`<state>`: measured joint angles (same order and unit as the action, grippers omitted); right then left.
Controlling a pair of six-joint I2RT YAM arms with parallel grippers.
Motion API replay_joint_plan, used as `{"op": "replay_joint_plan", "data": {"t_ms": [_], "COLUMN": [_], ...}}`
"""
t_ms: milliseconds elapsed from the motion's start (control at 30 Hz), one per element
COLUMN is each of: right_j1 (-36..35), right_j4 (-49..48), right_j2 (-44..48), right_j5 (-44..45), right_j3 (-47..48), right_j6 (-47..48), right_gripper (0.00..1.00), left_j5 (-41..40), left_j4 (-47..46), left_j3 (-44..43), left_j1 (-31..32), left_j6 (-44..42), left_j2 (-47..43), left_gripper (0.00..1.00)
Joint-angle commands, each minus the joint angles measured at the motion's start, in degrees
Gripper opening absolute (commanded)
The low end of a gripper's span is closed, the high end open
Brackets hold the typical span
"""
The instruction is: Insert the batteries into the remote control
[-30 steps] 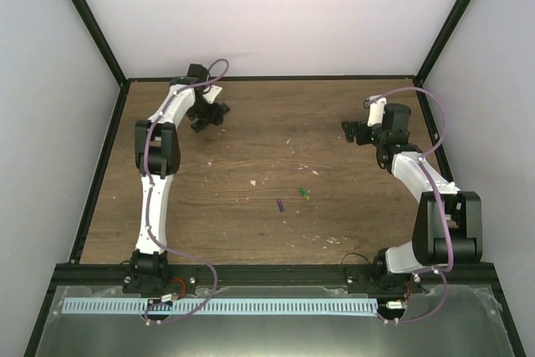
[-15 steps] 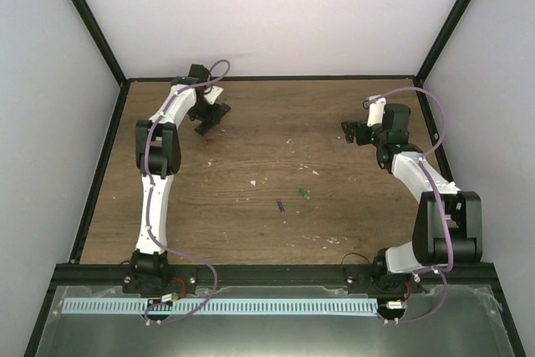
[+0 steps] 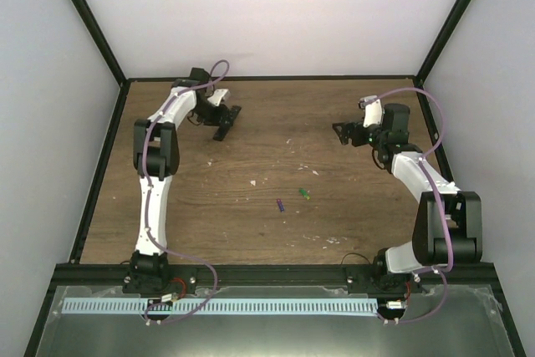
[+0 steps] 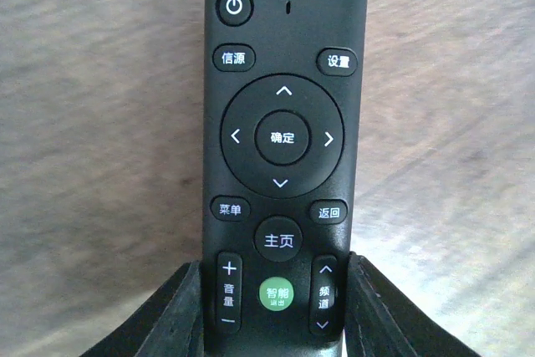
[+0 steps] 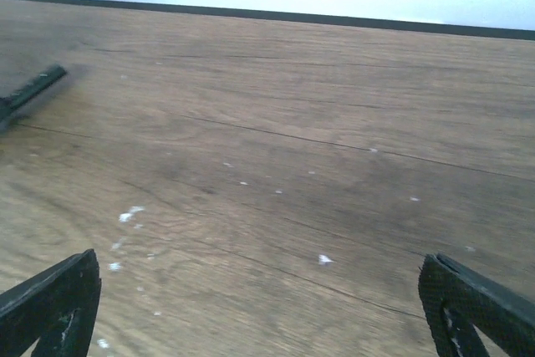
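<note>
Tabletop: brown wood-grain board [image 3: 201, 215] inside a white-walled booth with black frame bars, dotted with white specks of debris [image 3: 253, 182], as I watch from my remote station.
Left gripper: the left gripper [image 4: 272, 315] is left of centre, toward the back of the table. Its two black fingers [image 4: 180, 311] press against both long edges of the remote near its middle, so I read this as a clamp.
Remote control: slim black bar-shaped remote control [image 4: 284, 135], button face up toward the wrist camera, power key at the far end. Both ends stick out beyond the fingers.
Batteries: short green cylindrical battery [image 3: 304, 194] and short purple-blue cylindrical battery [image 3: 280, 205] lie near each other mid-table, well apart from both grippers.
Right gripper: the right gripper [image 5: 259, 298] is at the far right with its jaws spread wide and only bare wood between them.
Risk, grip: I hold the remote near its middle. In my judgement either free end could pivot or slip if I swing or tilt the arm quickly.
Risk, access: only the button face shows (the back is hidden from every view). If the battery bay is underneath, I would have to turn the remote over, and a loose clamp could drop it.
Risk, cells: the cells are tiny and round. A wide jaw coming down off-centre could nudge one into a roll, and the pale debris nearby could spoil a clean pinch.
</note>
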<state>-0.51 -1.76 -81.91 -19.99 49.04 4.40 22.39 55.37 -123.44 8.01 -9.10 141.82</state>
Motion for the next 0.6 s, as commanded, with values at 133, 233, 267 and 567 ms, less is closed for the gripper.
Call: {"op": "replay_joint_plan", "data": {"t_ms": [133,233,267,567], "right_j1": [-3.7,-6.9,-7.7,-13.5], "right_j4": [-3.4,-3.0,-2.7,-1.7], "right_j2": [-0.5,-2.9,-4.1,-12.2], "right_j5": [-15.4,-16.7,-17.7,-23.9], "right_j3": [1.2,3.4,4.4,13.6], "right_j6": [-5.4,-9.3,-10.9,-20.4], "right_gripper": [0.94,0.94,0.94,0.91], "left_j5": [12.7,9.7,10.1,7.0], "left_j4": [-9.1,-10.5,-11.4,-25.4], "left_j3": [6.8,8.4,9.0,21.2], "left_j1": [1.2,4.0,4.8,10.9], "left_j6": [12.7,16.6,18.3,36.3], "left_j2": [-10.0,-12.5,-13.2,-22.1], "left_gripper": [0.26,0.27,0.27,0.26]}}
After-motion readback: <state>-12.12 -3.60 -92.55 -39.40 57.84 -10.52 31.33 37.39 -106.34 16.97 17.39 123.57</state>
